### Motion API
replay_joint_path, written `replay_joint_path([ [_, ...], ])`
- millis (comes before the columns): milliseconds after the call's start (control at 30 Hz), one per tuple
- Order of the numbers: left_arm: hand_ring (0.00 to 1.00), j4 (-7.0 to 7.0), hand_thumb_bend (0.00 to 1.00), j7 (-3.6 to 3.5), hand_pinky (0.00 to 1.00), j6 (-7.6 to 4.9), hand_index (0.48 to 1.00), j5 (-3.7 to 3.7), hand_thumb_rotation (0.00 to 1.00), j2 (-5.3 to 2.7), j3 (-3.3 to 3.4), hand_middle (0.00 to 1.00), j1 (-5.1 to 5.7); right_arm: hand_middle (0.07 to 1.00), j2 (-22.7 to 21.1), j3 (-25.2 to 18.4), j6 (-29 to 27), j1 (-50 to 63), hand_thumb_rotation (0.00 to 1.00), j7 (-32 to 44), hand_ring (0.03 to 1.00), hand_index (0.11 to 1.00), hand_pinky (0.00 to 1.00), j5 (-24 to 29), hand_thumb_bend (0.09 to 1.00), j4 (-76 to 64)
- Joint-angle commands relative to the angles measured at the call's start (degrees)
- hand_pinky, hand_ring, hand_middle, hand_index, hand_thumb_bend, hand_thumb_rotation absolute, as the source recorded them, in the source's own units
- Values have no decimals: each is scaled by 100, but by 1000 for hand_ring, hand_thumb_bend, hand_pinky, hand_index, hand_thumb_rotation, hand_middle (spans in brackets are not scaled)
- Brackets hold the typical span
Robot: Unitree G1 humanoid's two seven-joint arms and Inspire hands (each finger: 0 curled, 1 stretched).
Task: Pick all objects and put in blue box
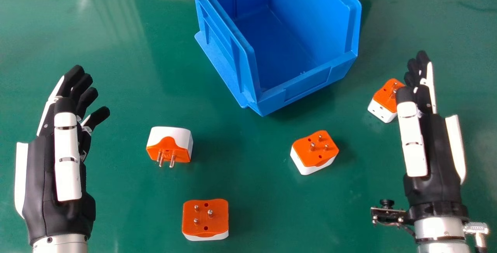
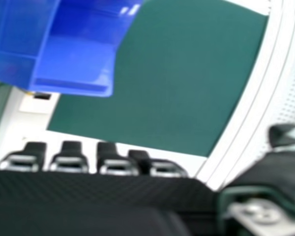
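4 plug adapters [image 1: 315, 150] lie on the green bench [image 1: 116, 191], outside the blue box [image 1: 306, 86]. My left hand [image 1: 37, 183] and right hand [image 1: 431, 148] flank them, released. I should pinch 1 by its sides, avoiding its pins [image 1: 312, 146].

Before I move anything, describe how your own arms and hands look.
The left hand and right hand are mostly black, with white panels along the outer side and thumb and black fingertips. Below each wrist the forearm is a silver cylinder. By the right wrist sit a small dark bracket with a black knob and, opposite, a silver ribbed connector.
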Motion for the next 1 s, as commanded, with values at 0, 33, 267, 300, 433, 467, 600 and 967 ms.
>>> replay_joint_path([
  [0, 929, -29, 244, -34, 848, -140, 894, -55, 985, 0, 1, 930, -30, 1000, 17, 24, -162, -41, 1000, -94, 1000, 1000, 1000, -82, 145, -64],
  [33, 930, -29, 242, -35, 851, -136, 894, -65, 985, -4, 0, 931, -34, 1000, 19, 33, -157, -32, 1000, -113, 1000, 1000, 1000, -121, 144, -73],
  [267, 939, -126, 233, 7, 868, -86, 901, 9, 993, -9, -9, 937, 40, 1000, 18, 97, -201, 24, 1000, -123, 1000, 1000, 1000, -106, 143, -71],
  [300, 951, -144, 226, 8, 888, -85, 913, 9, 996, -11, -10, 946, 59, 1000, 20, 95, -199, 31, 1000, -137, 1000, 1000, 1000, -114, 130, -81],
  [433, 968, -204, 221, 28, 920, -63, 928, 8, 999, -32, -15, 958, 120, 1000, 39, 69, -171, 39, 1000, -202, 1000, 1000, 1000, -98, 121, -138],
  [467, 969, -209, 221, 30, 925, -73, 928, 5, 999, -37, -14, 959, 125, 1000, 25, 64, -187, 40, 1000, -208, 1000, 1000, 1000, -99, 122, -132],
  [600, 964, -263, 227, 36, 913, -50, 928, 19, 988, -32, -17, 956, 166, 1000, -4, 63, -191, 87, 1000, -219, 1000, 1000, 1000, -124, 127, -184],
  [967, 964, -306, 269, -1, 935, -81, 933, 12, 966, -27, -24, 958, 310, 1000, -115, 4, -278, 112, 1000, -797, 1000, 1000, 1000, -1021, 129, -196],
])
